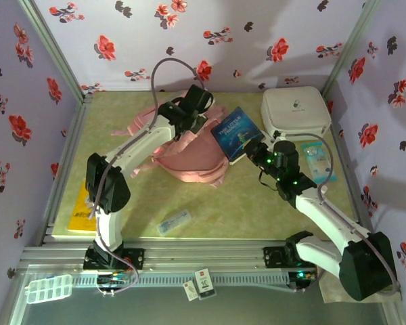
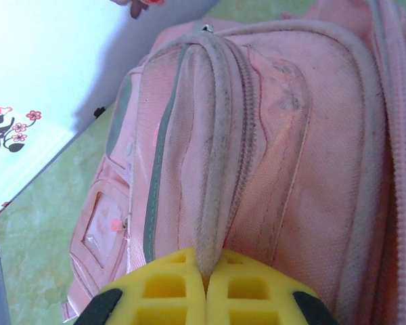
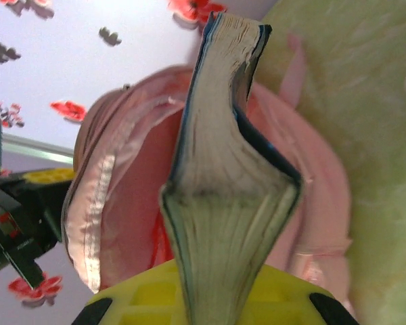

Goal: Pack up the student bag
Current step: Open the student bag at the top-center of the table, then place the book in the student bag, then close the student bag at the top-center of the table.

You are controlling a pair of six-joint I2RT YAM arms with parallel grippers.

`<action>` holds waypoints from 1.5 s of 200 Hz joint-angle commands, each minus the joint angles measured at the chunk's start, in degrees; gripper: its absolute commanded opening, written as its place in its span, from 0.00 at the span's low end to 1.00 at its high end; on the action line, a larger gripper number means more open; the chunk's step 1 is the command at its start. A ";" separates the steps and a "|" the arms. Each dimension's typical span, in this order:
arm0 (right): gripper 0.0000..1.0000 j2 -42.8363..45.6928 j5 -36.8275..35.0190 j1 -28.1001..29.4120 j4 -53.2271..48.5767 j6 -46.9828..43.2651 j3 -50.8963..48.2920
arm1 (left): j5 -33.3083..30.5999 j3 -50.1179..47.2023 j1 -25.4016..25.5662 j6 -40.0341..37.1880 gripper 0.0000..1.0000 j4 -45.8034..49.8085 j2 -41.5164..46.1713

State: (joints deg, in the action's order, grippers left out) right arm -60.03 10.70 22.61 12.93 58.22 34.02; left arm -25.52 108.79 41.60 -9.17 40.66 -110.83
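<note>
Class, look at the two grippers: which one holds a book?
The right gripper, shut on the blue book next to the student bag. The left gripper instead pinches a fabric ridge of the bag.

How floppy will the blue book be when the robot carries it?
Probably a bit floppy: the blue book seems to be a paperback, and its cover and pages curl and fan apart above the right pincer. It likely won't slip, since the pincer is shut on one edge. It looks thick, so it may be fairly heavy and lean sideways.
</note>
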 commanded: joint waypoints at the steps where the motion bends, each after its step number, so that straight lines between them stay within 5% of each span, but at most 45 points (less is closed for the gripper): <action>1: 0.12 -2.24 6.94 0.28 11.43 4.17 -0.30 | -0.69 3.22 1.32 4.76 0.00 -9.03 4.83; 111: 0.12 -30.98 10.66 4.47 25.07 18.73 14.42 | 1.64 8.27 2.26 15.48 0.00 -7.91 0.25; 206: 0.16 -56.31 6.98 6.83 16.40 20.55 34.41 | 2.84 9.24 2.25 16.77 0.00 -4.70 -0.03; 264: 0.43 -56.36 13.93 5.84 14.58 21.47 37.43 | 3.45 9.35 1.47 16.82 0.00 -3.97 -0.40; 300: 0.48 -48.09 15.75 3.29 12.33 20.71 29.04 | 4.67 9.16 0.18 18.26 0.00 -2.74 -0.88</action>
State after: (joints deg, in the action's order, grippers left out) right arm -115.90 23.53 27.79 26.76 79.53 67.88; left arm -21.65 114.32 42.72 6.33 41.91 -112.03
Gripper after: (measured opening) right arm 0.471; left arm 0.050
